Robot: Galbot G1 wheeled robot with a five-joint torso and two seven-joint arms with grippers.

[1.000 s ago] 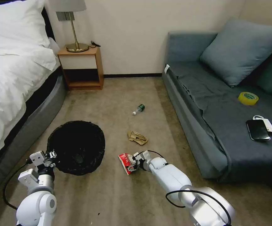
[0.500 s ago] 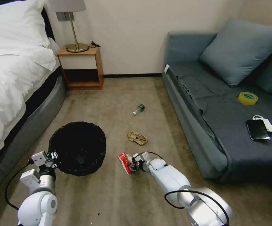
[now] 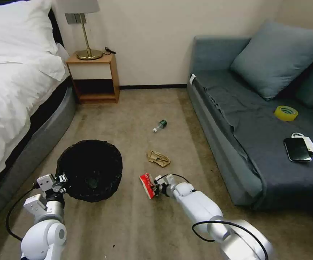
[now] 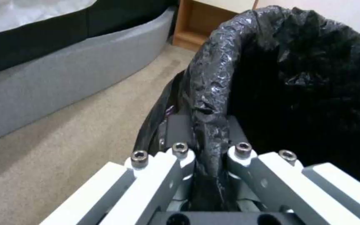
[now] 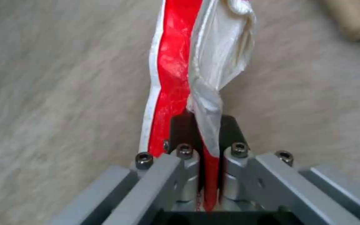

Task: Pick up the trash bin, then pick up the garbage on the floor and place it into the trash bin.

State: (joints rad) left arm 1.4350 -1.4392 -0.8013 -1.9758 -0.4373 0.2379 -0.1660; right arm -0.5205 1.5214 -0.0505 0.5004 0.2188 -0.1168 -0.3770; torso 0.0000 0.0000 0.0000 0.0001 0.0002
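Trash bin (image 3: 90,169) hanging from left claw (image 3: 60,179), red-white wrapper (image 3: 147,185) in right claw (image 3: 156,187).
Left claw is pinching the bin's bag-lined rim (image 4: 207,93) beside the bed (image 3: 15,94); right claw is clamping the wrapper, holding it over the floor (image 3: 127,224) right of the bin. Tan paper wad (image 3: 158,158) and white-capped bottle (image 3: 159,126) are lying on the floor beyond.

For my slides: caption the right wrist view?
Right gripper shut on red-white wrapper above carpet.
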